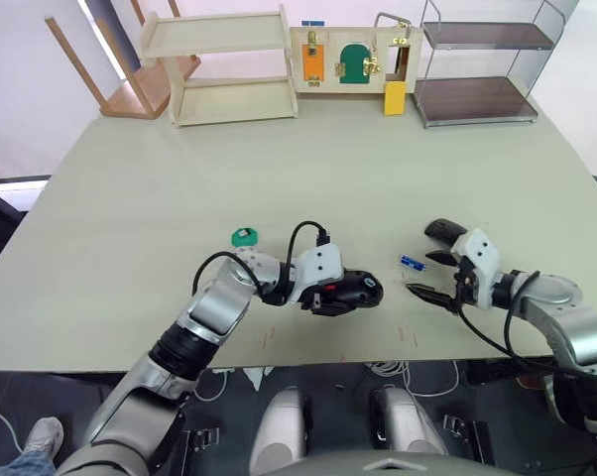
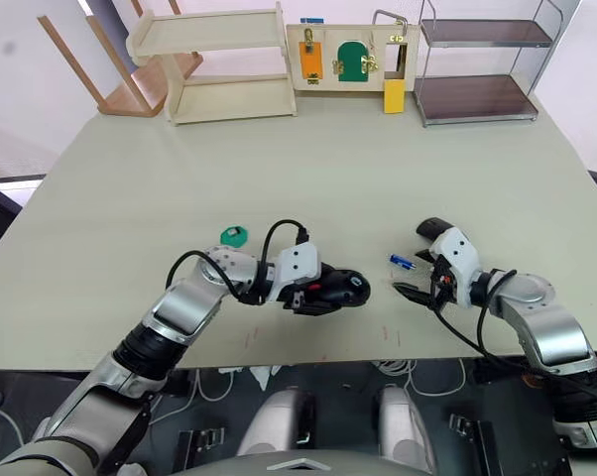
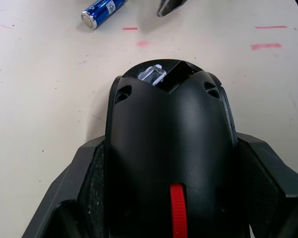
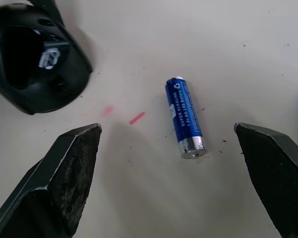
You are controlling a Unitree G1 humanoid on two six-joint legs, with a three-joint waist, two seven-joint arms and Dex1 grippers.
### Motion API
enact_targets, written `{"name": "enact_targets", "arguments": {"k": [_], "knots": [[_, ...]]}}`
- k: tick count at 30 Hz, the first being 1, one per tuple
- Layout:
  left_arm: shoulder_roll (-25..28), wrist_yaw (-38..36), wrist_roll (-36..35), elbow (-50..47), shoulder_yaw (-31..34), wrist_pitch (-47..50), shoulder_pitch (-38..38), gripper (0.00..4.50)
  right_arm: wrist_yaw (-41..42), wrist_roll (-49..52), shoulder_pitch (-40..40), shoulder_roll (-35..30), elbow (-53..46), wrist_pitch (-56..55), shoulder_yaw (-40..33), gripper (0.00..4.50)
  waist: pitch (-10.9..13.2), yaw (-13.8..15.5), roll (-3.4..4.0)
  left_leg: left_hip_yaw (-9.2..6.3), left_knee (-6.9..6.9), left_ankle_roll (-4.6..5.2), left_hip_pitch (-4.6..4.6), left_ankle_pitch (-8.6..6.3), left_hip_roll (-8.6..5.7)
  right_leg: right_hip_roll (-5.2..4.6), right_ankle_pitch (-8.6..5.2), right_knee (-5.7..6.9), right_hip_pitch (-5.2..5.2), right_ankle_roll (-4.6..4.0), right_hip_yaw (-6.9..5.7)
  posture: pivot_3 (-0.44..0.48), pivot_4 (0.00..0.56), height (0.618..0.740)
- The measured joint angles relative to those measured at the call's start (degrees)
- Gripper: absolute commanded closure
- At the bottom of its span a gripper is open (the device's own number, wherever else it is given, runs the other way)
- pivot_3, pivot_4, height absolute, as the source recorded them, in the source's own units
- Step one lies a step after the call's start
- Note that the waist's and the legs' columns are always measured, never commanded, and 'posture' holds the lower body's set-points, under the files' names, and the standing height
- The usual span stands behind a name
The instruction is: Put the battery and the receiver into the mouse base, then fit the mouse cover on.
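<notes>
battery [image 4: 185,117]: glossy blue wrap, metal ends | mouse base [image 3: 171,163]: smooth black plastic

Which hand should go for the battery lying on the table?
The right hand. Its fingers are open with the battery lying free on the table between them, while the left hand is shut on the mouse base.

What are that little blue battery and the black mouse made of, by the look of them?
The battery looks like metal in a glossy blue printed wrap: its bare end shines silver. The mouse, held in the left tool, appears to be moulded black plastic with a smooth, slightly satin sheen, though that is only a guess.
</notes>
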Motion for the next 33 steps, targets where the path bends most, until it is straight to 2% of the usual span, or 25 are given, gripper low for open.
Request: {"name": "enact_targets", "arguments": {"k": [1,3,5,6,7,10,11,13,20,24,31,33], "knots": [[0.1,-0.1,0.0,0.0,0.0,0.1,0.0,1.59,-0.3,-0.3,-0.1,0.1,0.0,0.2,0.2,0.00,0.0,0.0,0.00,0.00,0.00,0.00,0.00,0.00,0.00,0.01,0.00,0.00,0.00,0.00,0.00,0.000,0.150,0.740],[0.3,-0.3,0.0,0.0,0.0,0.1,-0.1,1.59,-0.8,-0.8,-0.1,0.4,0.1,0.2,0.4,0.51,0.0,-0.1,0.00,-0.01,0.00,0.00,0.01,0.00,0.02,0.03,-0.01,0.01,-0.01,0.01,0.00,0.000,0.150,0.740],[0.5,-0.5,0.0,0.0,0.0,0.1,-0.2,1.59,-0.8,-1.1,-0.1,0.4,0.2,0.1,0.4,1.22,0.0,-0.1,0.00,-0.01,0.00,0.00,0.01,0.00,0.02,0.03,-0.03,0.02,-0.01,0.04,0.00,0.000,0.150,0.740],[0.5,-0.5,0.0,0.0,0.0,0.1,-0.2,1.59,-0.8,-1.1,0.0,0.4,0.2,0.0,0.4,1.41,0.0,-0.1,0.00,-0.01,0.00,0.00,0.01,0.00,0.02,0.04,-0.03,0.02,-0.01,0.05,0.00,0.000,0.150,0.740],[0.6,-0.7,0.0,0.1,-0.1,0.1,-0.4,1.59,-0.8,-1.4,0.1,0.4,0.3,-0.6,0.4,2.02,0.0,-0.1,0.00,-0.01,0.00,0.00,0.01,0.00,0.02,0.04,-0.06,0.02,-0.01,0.10,0.00,0.000,0.150,0.740],[0.5,-0.8,0.0,0.1,-0.1,0.2,-0.4,1.59,-0.8,-1.7,0.1,0.4,0.3,-1.0,0.4,3.25,0.0,-0.1,0.00,-0.01,0.00,0.00,0.01,0.00,0.02,0.04,-0.06,0.01,-0.01,0.10,0.01,0.000,0.150,0.740],[0.5,-0.8,0.0,0.1,-0.1,0.2,-0.4,1.59,-0.8,-1.7,0.1,0.4,0.3,-1.1,0.3,3.84,0.0,-0.1,0.00,-0.01,0.00,0.00,0.01,0.00,0.02,0.04,-0.06,0.01,-0.01,0.10,0.01,0.000,0.150,0.740],[0.5,-0.8,0.0,0.1,-0.1,0.2,-0.4,1.59,-0.8,-1.9,0.1,0.4,0.3,-1.4,0.3,4.27,0.0,-0.1,0.00,-0.01,0.00,0.00,0.01,0.00,0.02,0.04,-0.06,0.02,-0.01,0.10,0.01,0.000,0.150,0.740],[0.8,-1.0,0.0,0.0,-0.1,0.1,-0.1,1.59,-0.7,-1.9,0.2,0.4,0.7,-2.2,0.3,4.39,0.0,-0.1,0.00,-0.01,0.00,0.01,0.01,0.00,0.03,0.04,-0.06,0.01,-0.01,0.10,0.00,0.000,0.150,0.740],[1.0,-1.5,0.0,0.0,-0.1,0.1,-0.1,1.59,2.3,1.1,1.0,-1.0,-3.3,-0.6,-0.1,4.39,0.0,-0.1,0.00,-0.01,-0.01,0.01,0.01,-0.01,0.03,0.04,-0.08,0.01,-0.01,0.12,0.01,0.000,0.150,0.740],[1.0,-1.6,0.0,-0.1,-0.1,0.1,-0.1,1.59,0.5,3.1,0.9,-7.2,-14.1,12.3,-0.3,4.39,0.0,0.0,0.00,-0.01,0.00,0.01,-0.01,-0.01,0.04,0.03,-0.08,-0.01,-0.03,0.11,0.01,0.000,0.150,0.740],[1.0,-1.6,0.1,-0.1,-0.1,0.1,-0.1,1.59,0.5,5.5,0.2,-8.8,-17.7,19.0,-0.3,4.39,0.0,0.0,0.00,-0.03,-0.01,0.01,-0.01,-0.01,0.05,0.02,-0.08,-0.01,-0.04,0.11,0.00,0.000,0.150,0.740]]}}
